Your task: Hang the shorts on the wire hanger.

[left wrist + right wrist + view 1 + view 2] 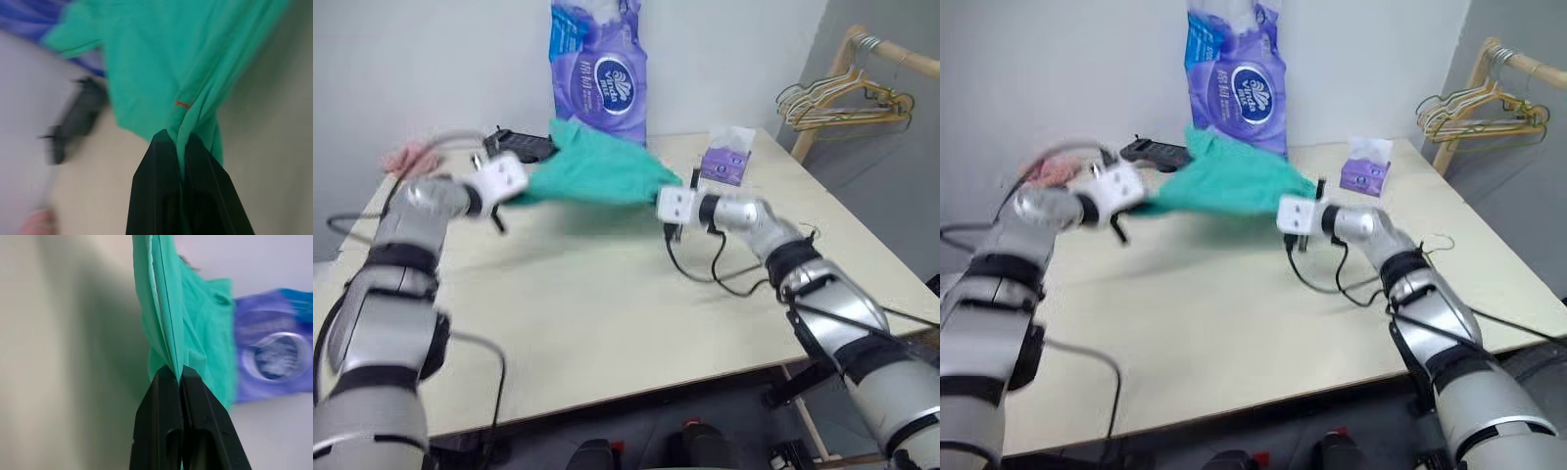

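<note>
The teal-green shorts [597, 171] hang stretched between my two grippers, just above the back of the table [607, 323]. My left gripper [181, 142] is shut on one bunched end of the fabric, at the left of the head views [522, 189]. My right gripper [178, 374] is shut on a folded edge at the other end [668, 191]. A thin curve of wire [1438, 241] lies on the table beside my right forearm. It may be the wire hanger; the arm hides the rest.
A tall purple tissue pack [599, 69] stands behind the shorts against the wall. A small purple tissue box [724, 162], a black device [519, 145] and a pink cloth [406, 155] lie at the back. Black cables [705, 269] trail under my right wrist. A wooden rack with several hangers [847, 98] stands at the right.
</note>
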`<action>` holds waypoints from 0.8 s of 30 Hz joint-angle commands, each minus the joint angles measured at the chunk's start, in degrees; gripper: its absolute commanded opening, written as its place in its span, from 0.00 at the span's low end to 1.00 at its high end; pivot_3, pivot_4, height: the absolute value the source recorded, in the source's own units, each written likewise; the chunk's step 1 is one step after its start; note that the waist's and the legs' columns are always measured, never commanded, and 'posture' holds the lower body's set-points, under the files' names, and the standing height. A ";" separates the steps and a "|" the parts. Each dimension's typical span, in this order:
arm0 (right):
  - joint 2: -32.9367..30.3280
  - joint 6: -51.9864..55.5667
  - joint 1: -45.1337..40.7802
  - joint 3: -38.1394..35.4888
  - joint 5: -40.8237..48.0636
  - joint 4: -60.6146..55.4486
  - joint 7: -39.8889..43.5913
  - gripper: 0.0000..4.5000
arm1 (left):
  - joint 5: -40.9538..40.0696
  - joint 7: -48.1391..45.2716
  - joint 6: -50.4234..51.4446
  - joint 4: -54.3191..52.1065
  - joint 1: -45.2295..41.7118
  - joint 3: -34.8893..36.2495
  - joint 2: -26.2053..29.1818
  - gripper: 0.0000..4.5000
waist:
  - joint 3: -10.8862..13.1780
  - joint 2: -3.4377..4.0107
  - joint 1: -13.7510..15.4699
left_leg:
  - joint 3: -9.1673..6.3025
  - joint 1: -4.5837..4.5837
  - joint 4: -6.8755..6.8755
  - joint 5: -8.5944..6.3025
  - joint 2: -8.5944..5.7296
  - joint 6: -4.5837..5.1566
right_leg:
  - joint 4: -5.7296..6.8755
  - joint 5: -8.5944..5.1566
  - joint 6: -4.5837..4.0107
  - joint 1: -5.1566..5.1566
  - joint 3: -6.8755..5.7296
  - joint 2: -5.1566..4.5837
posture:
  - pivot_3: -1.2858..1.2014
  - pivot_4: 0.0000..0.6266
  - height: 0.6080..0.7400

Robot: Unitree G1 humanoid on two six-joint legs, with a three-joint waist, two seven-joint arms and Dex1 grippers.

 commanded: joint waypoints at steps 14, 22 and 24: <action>-18.05 37.32 41.45 -4.44 10.29 -64.84 21.36 0.00 | -10.75 -15.52 15.44 -56.38 56.17 11.16 25.31 0.01 | 0.13 0.19 4.22 | -0.19 1.17 0.10 -0.23 -0.02 0.19 | -0.35 -0.67 -0.12 1.37 -0.21 -0.04 | 0.58 0.06 1.00; -20.84 52.89 46.30 -3.63 14.32 -77.74 22.10 0.00 | -7.56 -13.70 12.00 -57.32 55.81 7.55 23.99 0.01 | 0.13 0.20 4.12 | -0.17 1.63 -0.02 -0.39 -0.01 0.29 | -0.27 -0.92 -0.07 1.72 -0.19 0.02 | 0.56 0.06 1.00; -21.13 55.93 46.77 -3.48 15.50 -78.85 21.90 0.00 | -8.09 -14.31 12.09 -58.13 55.29 6.54 23.46 0.01 | 0.15 0.22 4.01 | -0.17 1.64 -0.02 -0.40 0.00 0.29 | -0.27 -0.93 -0.07 1.72 -0.18 0.07 | 0.56 0.06 1.00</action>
